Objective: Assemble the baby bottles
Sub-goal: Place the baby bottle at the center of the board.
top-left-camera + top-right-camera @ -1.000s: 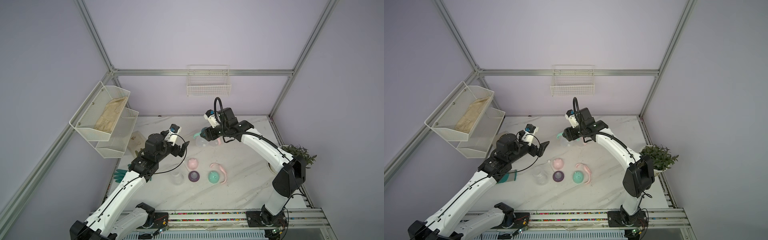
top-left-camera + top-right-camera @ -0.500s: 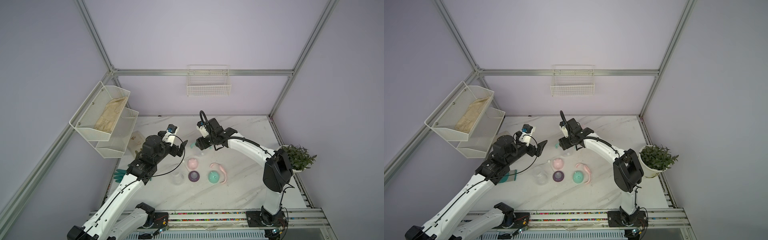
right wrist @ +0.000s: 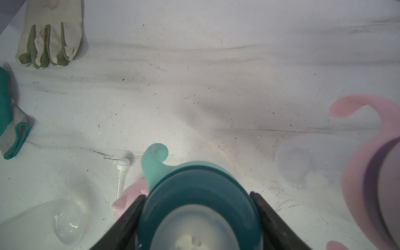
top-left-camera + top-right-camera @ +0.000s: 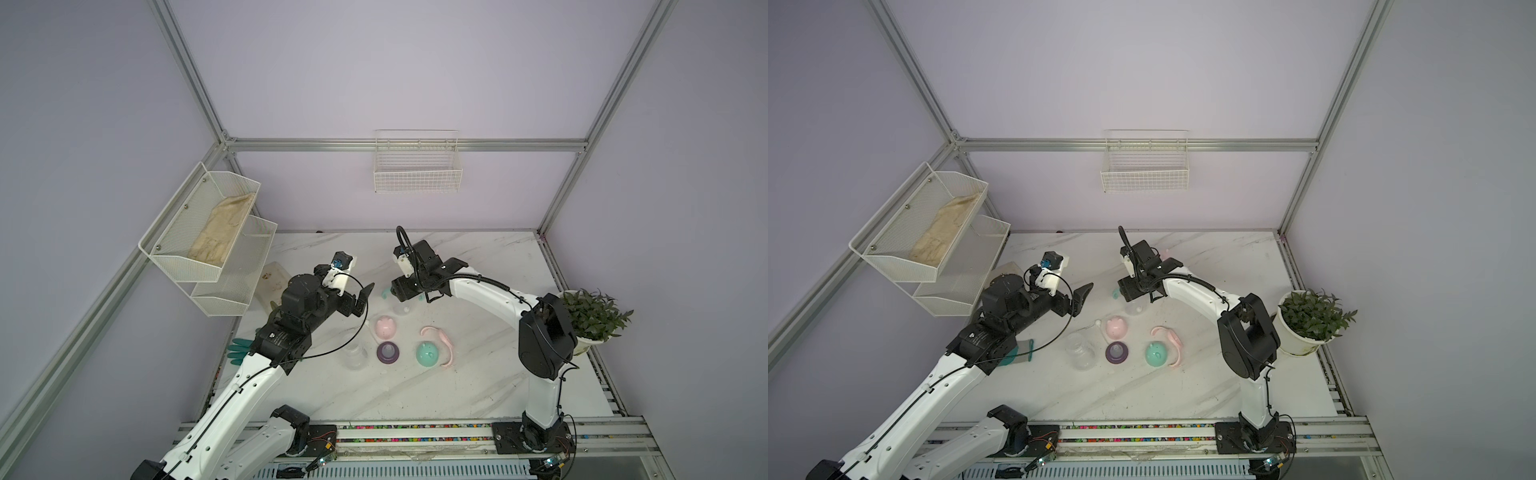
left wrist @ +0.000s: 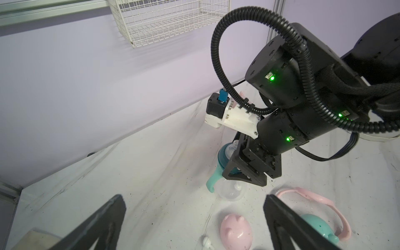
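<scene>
My right gripper [image 3: 197, 194] is shut on the teal collar [image 5: 226, 154] of a clear baby bottle [image 4: 401, 309], whose mint handle [image 4: 1115, 294] sticks out to the side. The bottle stands on the marble table [image 4: 478, 386]. My left gripper [image 5: 192, 199] is open and empty, a short way left of that bottle in both top views [image 4: 362, 300] [image 4: 1082, 296]. In front lie a pink dome cap [image 4: 385, 327], a purple collar with nipple [image 4: 388, 352], a mint dome cap [image 4: 428, 354], a pink handle ring [image 4: 441, 337], a bare clear bottle [image 4: 355, 355] and a thin straw [image 4: 1098, 323].
A bottle top with pink ring and purple collar [image 3: 376, 186] stands close beside the held one. A white glove [image 3: 49, 32] and a green glove [image 4: 241, 350] lie at the left. Wire shelves [image 4: 208, 232], a wall basket [image 4: 417, 166] and a potted plant [image 4: 592, 316] ring the table.
The right arm has folded in and carried the teal-collared bottle lower and toward the left gripper. The left gripper has shifted only slightly and stays open.
</scene>
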Action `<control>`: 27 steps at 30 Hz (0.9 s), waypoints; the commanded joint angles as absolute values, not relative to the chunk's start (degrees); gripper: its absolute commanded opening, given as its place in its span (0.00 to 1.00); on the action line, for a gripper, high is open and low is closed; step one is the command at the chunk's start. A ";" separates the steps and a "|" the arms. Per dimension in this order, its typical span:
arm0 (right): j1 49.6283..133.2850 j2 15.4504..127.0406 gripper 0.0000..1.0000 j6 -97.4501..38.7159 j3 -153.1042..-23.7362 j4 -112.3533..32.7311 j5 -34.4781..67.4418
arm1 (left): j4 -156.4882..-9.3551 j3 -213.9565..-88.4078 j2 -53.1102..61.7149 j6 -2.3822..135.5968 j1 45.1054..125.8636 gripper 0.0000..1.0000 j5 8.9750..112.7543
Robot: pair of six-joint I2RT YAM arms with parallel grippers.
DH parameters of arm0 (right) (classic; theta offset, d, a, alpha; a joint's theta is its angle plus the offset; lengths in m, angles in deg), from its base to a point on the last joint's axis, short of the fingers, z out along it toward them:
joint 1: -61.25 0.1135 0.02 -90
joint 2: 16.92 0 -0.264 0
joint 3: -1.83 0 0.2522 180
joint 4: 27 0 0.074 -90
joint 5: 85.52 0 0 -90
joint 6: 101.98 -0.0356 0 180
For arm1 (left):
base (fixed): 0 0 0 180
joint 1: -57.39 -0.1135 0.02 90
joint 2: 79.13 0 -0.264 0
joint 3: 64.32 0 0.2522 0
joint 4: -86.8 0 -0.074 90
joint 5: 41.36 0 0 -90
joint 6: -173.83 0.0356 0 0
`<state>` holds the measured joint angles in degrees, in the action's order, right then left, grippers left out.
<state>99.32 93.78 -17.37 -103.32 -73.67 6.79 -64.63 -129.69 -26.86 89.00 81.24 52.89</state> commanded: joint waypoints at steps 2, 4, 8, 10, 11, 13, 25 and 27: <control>99.74 93.42 0.67 -16.71 -103.87 -74.06 6.44 | -65.75 -128.22 -27.26 89.56 81.20 1.00 53.65; 99.74 92.82 0.69 -16.52 -104.14 -74.40 6.23 | -65.70 -128.32 -26.95 89.31 81.16 1.00 52.91; 99.75 91.42 0.77 -16.03 -105.29 -75.48 5.20 | -65.09 -128.64 -26.39 89.51 81.20 1.00 53.20; 99.75 90.94 0.79 -15.83 -106.09 -76.17 4.93 | -65.06 -128.66 -26.26 89.42 81.19 1.00 53.46; 99.74 90.73 0.80 -15.74 -106.38 -76.56 4.75 | -65.06 -128.64 -26.15 89.37 81.20 1.00 53.47; 99.71 90.32 0.82 -15.41 -107.06 -77.30 4.66 | -65.05 -128.68 -25.96 89.38 81.20 1.00 53.63; 100.42 79.51 0.82 -12.75 -107.22 -93.80 3.11 | -64.84 -129.49 -25.31 88.40 81.15 1.00 46.85; 101.25 76.84 0.81 -13.25 -105.03 -96.59 4.25 | -65.50 -129.49 -25.03 88.42 81.10 1.00 46.55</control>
<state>99.97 80.79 -14.05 -106.95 -89.03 3.86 -63.93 -129.69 -25.35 88.93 81.24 49.08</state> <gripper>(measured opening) 0.811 0.997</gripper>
